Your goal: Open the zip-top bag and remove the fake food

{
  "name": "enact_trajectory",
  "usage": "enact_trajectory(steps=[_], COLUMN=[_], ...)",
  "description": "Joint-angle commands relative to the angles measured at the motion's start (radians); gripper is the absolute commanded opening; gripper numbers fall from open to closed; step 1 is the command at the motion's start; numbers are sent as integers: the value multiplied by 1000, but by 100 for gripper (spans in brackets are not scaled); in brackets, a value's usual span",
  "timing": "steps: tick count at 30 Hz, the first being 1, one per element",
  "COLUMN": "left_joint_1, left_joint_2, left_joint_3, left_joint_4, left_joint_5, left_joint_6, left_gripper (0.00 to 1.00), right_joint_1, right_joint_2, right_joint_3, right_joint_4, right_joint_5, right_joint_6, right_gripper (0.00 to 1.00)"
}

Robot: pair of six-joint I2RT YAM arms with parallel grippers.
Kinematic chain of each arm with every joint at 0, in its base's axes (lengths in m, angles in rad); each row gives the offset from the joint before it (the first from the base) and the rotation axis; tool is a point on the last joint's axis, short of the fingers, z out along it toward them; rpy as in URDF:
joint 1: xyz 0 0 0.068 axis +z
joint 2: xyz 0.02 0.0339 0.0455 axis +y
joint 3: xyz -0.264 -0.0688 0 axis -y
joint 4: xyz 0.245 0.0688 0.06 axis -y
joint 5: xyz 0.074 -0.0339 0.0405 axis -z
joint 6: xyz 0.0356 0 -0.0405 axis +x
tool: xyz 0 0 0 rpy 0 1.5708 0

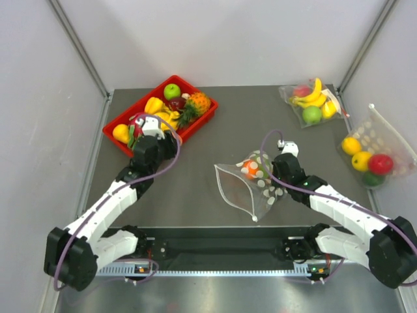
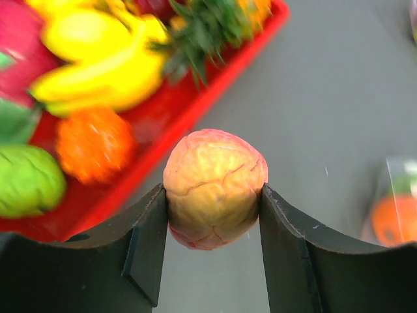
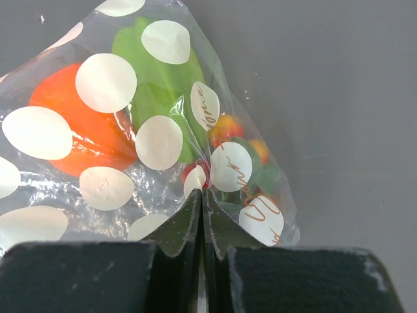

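Risk, near side: right gripper (image 3: 203, 199) is pinched fully shut on a fold of the zip-top bag (image 1: 251, 186), at the bag's 2 o'clock corner. The film is thin and may slide out, with orange fruit (image 3: 98, 140) and green fruit (image 3: 130, 55) inside.

Far side: left gripper (image 2: 214, 195), half open, clamps the peach (image 2: 212, 173) by its sides. Being round, it could pop free beside the red tray (image 1: 199, 120).

Pose: right arm is low and reaches toward 11 o'clock to the bag at table centre. Left arm is stretched toward 1 o'clock.

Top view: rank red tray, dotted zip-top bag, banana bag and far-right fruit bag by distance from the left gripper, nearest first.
1. red tray, beside the left gripper
2. zip-top bag, centre
3. banana bag, back right
4. fruit bag, far right
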State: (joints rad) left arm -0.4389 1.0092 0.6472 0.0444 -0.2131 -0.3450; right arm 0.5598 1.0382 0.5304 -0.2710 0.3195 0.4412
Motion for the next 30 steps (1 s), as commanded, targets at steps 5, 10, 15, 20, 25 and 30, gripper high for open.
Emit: enact_trajectory(steps=[5,10,15,20,25,30], left_joint_1=[205,308,379,423,433,433], left_joint_2=[149,212,252,325,390,405], left_joint_3=[152,157,141,181,200,193], left_joint_4=[17,34,90,107,120,144], left_joint_5=[9,11,-2,-2,30,73], left_joint_6=[44,75,77,89,86,89], left_gripper=[9,10,10,12,40,65], right_joint_1=[-17,-21,-23,-23,-23,-24], right_joint_2=[-49,-69,-67,-73,-83,-69], right_joint_3=[-6,-12,-12,-12,-13,-4], right_joint_4=[13,7,7,-2,-8,-11], right_joint_5=[-14,-19,-30,-36,-33,-37], right_joint_6=[-15,-22,-24,-27,-29,-35], right_gripper=[0,0,0,0,0,0])
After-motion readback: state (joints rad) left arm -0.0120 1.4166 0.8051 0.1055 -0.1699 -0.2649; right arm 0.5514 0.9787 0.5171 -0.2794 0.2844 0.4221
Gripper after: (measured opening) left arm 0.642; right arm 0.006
